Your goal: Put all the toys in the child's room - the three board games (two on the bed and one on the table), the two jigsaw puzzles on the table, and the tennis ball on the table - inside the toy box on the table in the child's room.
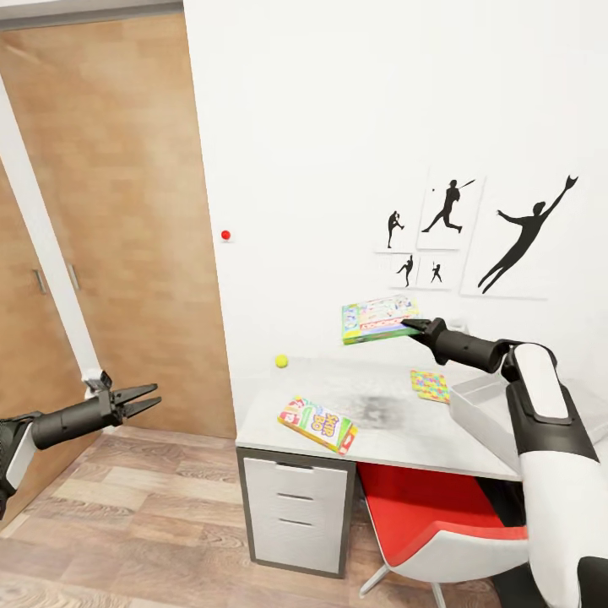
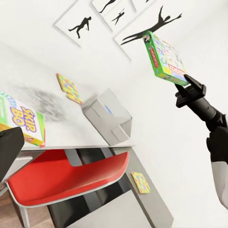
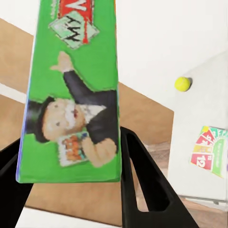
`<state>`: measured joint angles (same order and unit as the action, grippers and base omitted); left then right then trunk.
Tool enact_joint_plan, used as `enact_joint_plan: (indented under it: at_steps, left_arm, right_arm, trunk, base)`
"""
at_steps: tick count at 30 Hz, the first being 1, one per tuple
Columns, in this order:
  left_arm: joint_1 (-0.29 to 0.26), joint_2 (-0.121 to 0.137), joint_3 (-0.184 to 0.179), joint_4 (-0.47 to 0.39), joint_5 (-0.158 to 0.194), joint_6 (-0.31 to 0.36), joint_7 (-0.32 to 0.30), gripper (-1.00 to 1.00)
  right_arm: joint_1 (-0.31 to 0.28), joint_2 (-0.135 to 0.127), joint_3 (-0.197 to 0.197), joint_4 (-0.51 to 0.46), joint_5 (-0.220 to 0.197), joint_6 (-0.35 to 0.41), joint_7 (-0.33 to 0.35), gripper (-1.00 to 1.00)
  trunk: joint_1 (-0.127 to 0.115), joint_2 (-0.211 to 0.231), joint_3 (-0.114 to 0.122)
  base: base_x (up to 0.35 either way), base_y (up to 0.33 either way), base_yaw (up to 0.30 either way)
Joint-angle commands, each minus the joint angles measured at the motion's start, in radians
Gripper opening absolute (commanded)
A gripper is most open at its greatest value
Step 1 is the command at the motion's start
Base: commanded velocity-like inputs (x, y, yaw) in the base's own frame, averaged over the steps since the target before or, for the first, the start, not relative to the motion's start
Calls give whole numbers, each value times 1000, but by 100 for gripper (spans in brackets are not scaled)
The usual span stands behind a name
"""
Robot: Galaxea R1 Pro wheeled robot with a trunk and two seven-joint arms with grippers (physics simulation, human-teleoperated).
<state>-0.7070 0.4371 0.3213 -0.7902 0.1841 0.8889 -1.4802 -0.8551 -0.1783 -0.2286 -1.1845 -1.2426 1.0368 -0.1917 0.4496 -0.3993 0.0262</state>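
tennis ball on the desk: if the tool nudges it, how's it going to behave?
The tennis ball is round and sits loose on the flat table, so it will probably roll at a light touch. It lies near the table's left edge by the wall, so a leftward push may send it off. Its small curved surface may squirt out of a two-finger pinch unless centred.

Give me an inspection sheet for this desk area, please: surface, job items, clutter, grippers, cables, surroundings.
Surface: pale grey table, dark smudge mid-top.
Job's things: green board game held in the air; Skip-Bo game at the front edge; tennis ball near the wall; jigsaw puzzle beside the toy box; second puzzle on the lower desk section.
Clutter: nothing seen.
Grippers: right gripper shut on the green game; left gripper open, empty.
Cables: nothing seen.
Surroundings: red chair, wooden door, silhouette pictures.
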Motion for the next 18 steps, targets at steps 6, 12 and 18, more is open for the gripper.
enact_joint_plan:
  at_steps: [6, 12, 18]
  left_arm:
    - [-3, -5, -4, -2, 0, 12, -5, 100]
    - [-3, -5, -4, -2, 0, 7, -6, 100]
    - [-3, -2, -4, -1, 0, 5, -10, 100]
  right_arm:
    - [2, -64, -3, 5, -56, 2, -11, -100]
    - [2, -73, -6, 12, -57, 2, -11, -100]
    - [2, -78, -7, 15, -55, 2, -12, -100]
  trunk:
    - [0, -1, 0]
    - [0, -1, 0]
    - [0, -1, 0]
  base:
    - [0, 0, 0]
    - [0, 0, 0]
    - [15, 8, 0]
